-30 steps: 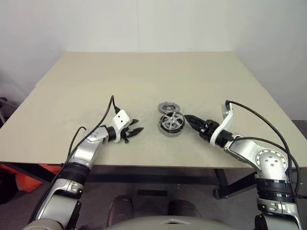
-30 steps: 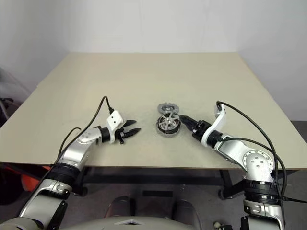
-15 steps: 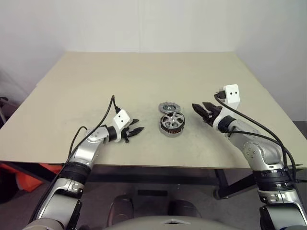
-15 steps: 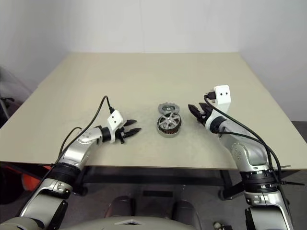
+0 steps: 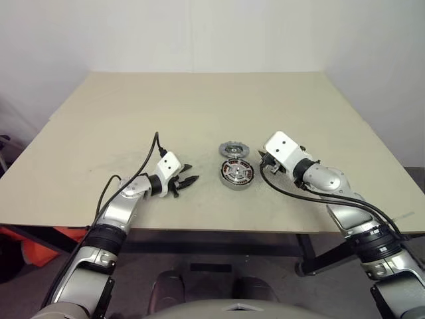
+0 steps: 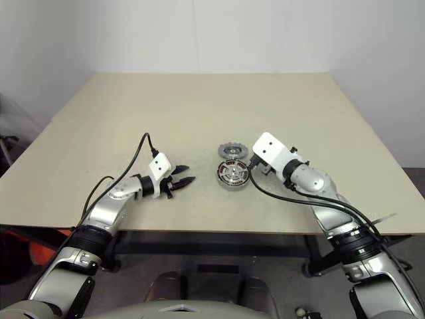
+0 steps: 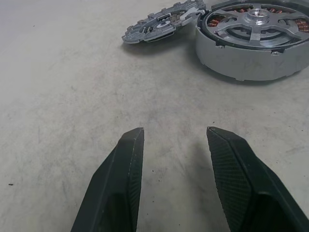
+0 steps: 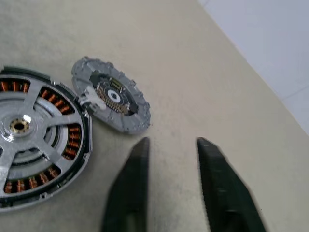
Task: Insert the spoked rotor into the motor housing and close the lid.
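Observation:
The motor housing (image 5: pixel 237 175) stands near the table's front middle. The spoked rotor (image 7: pixel 256 20) lies inside it, silver spokes over the copper windings. Just behind it, the notched grey lid (image 5: pixel 233 149) leans with one edge on the housing's rim (image 8: pixel 86 108). My left gripper (image 7: pixel 174 133) hovers low over the table to the left of the housing, open with nothing between its fingers. Close to the right of the housing and lid is my right gripper (image 8: pixel 171 140), pointing past the lid's edge. It is open and holds nothing, and its white wrist camera (image 5: pixel 281 149) is on top.
The beige table (image 5: pixel 199 106) stretches wide behind and to both sides of the parts. Its front edge (image 5: pixel 212 229) runs just below both grippers. Black cables trail from both wrists.
My right arm has drawn back from the housing, rolled its wrist so the white camera is on top, and moved in beside the lid. The left arm has stayed still.

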